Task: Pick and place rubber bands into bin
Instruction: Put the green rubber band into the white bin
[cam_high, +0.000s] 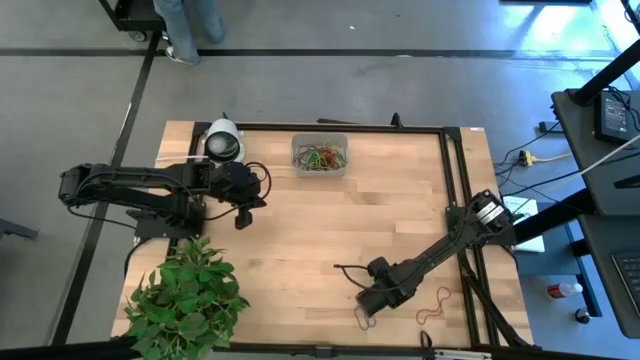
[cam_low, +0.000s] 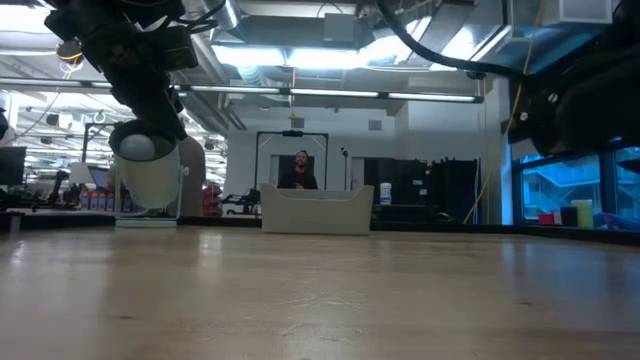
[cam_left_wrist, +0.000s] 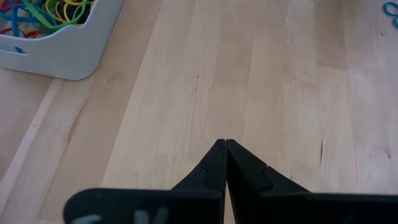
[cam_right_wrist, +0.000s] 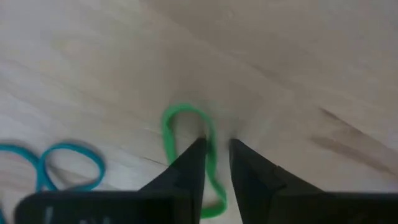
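Both jaws of the right gripper (cam_right_wrist: 216, 146) stand a little apart, low at the near right part of the table (cam_high: 300, 230), and the tip of one finger (cam_right_wrist: 194, 155) lies over a green rubber band (cam_right_wrist: 186, 134); I cannot tell if it grips it. A blue band (cam_right_wrist: 68, 163) lies close by. Far off, the left gripper (cam_left_wrist: 225, 147) is shut tight and holds nothing. More rubber bands (cam_high: 322, 157) sit in the bin (cam_high: 319, 170) at the far edge.
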